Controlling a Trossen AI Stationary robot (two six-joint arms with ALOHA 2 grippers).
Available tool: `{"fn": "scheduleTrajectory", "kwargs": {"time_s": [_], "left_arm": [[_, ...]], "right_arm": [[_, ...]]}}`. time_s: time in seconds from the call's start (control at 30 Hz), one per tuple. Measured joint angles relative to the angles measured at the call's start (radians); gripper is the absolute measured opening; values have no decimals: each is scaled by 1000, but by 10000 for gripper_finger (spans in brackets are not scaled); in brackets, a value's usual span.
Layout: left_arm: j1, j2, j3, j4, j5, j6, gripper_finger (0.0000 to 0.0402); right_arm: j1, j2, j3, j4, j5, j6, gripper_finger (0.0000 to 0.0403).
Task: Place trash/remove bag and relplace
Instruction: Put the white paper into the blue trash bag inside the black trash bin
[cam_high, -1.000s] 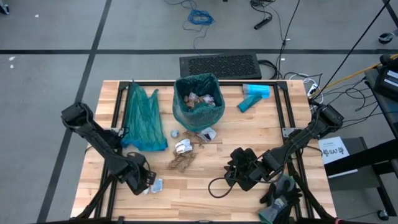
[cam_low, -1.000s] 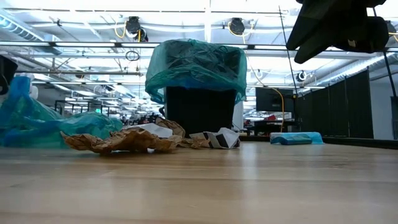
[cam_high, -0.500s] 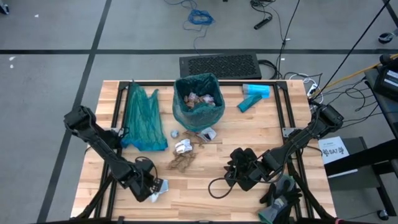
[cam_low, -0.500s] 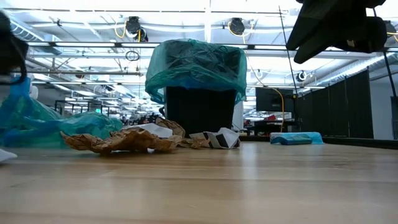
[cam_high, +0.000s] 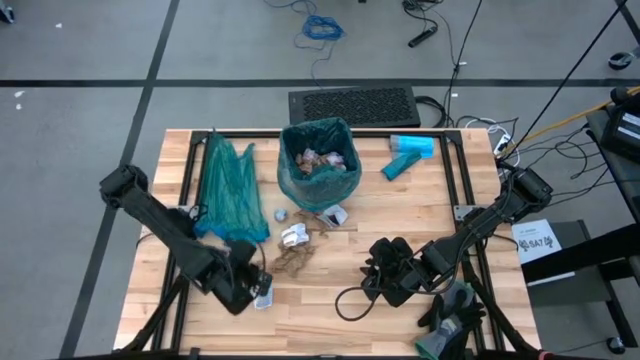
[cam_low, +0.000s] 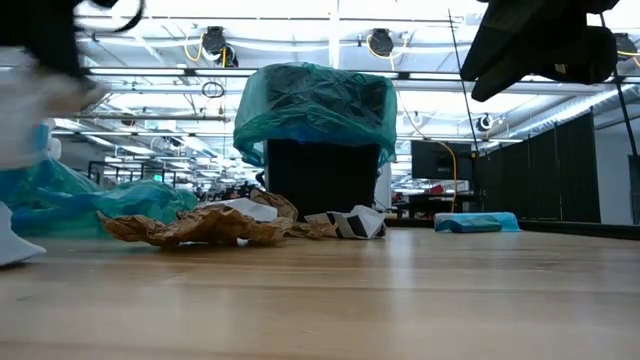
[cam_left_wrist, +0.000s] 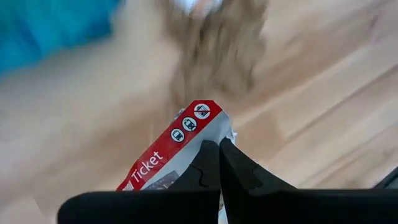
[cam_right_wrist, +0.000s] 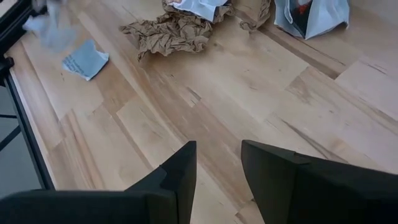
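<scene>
My left gripper (cam_high: 252, 287) is near the table's front left, shut on a white wrapper with a red "Ticket" stripe (cam_left_wrist: 180, 140). It shows blurred and lifted in the low view (cam_low: 30, 115). A light-blue scrap (cam_right_wrist: 84, 60) lies flat on the wood below it. Crumpled brown paper (cam_high: 293, 260) and a white wrapper (cam_high: 294, 236) lie in front of the black bin with its teal bag (cam_high: 320, 160), which holds more scraps. My right gripper (cam_high: 383, 276) hangs open and empty above the table, right of the brown paper. My left gripper pinches the white wrapper between its two shut fingers (cam_left_wrist: 239, 177), at the wrapper's edge beside the red stripe (cam_left_wrist: 198, 144). The wrapper is clear of the table; the rest of the hold is hidden by the fingers.
A spare teal bag (cam_high: 228, 190) lies flat at the left. A solid light-blue pack (cam_high: 410, 152) lies at the far right. Dark gloves (cam_high: 452, 312) and a black cable loop (cam_high: 352, 300) are near the front right. Another wrapper (cam_high: 333, 214) leans at the bin's foot.
My left gripper has gone up and toward the table's right with the white wrapper, which is lifted clear of the wood. One light scrap has stayed on the table below it. My right arm has kept still.
</scene>
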Motion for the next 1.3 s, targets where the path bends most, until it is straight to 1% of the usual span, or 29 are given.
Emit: {"fn": "scheduleTrajectory", "kwargs": {"time_s": [0.17,0.33,0.5,0.6,0.7,0.77,0.83,0.97,1.03,1.13,1.23,1.3], "left_arm": [[105,-94,102,-97,-68,198,0],[243,-187,196,-111,-139,437,0],[417,-235,308,-103,-144,687,0],[527,-243,371,-50,-128,865,0],[643,-235,417,22,-55,1046,0],[722,-224,434,74,3,1138,0],[801,-203,445,113,91,1211,0],[942,-141,460,148,276,1298,0],[997,-106,461,161,346,1342,0],[1067,-50,461,158,417,1408,0],[1117,0,461,160,535,1497,0],[1136,29,461,164,605,1520,6]], "right_arm": [[0,0,0,1,-2,-5,121],[0,0,0,7,-3,-4,120],[0,0,0,30,-1,-4,120],[-6,0,0,40,1,-3,120],[-16,0,0,50,3,28,120],[-26,0,0,52,4,53,120],[-33,0,0,53,11,78,120],[-40,0,0,53,51,139,120],[-41,0,0,53,62,167,120],[-41,0,0,53,64,202,120],[-41,0,0,53,64,237,120],[-41,0,0,53,76,262,120]]}}
